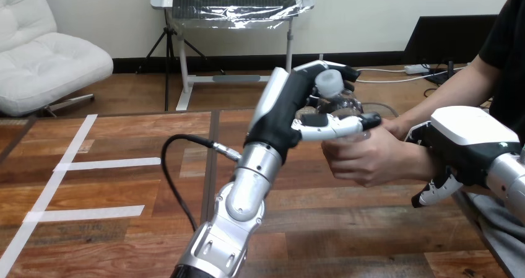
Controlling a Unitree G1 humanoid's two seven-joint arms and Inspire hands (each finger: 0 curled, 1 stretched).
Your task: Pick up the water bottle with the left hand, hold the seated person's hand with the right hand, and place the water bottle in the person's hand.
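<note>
The clear water bottle [344, 105] with a white cap is upright above the middle of the table. My left hand [291, 114] is shut on its upper part, fingers over the cap and thumb across the front. The person's hand [365, 155] comes in from the right and is closed round the bottle's lower part, hiding it. My right hand [461, 143] is in front of the person's forearm, its fingers [431, 194] hanging down loosely.
The wooden table [347, 228] carries white tape strips [105, 163] at its left. A black cable [176, 179] loops beside my left forearm. The table's right edge runs below my right hand.
</note>
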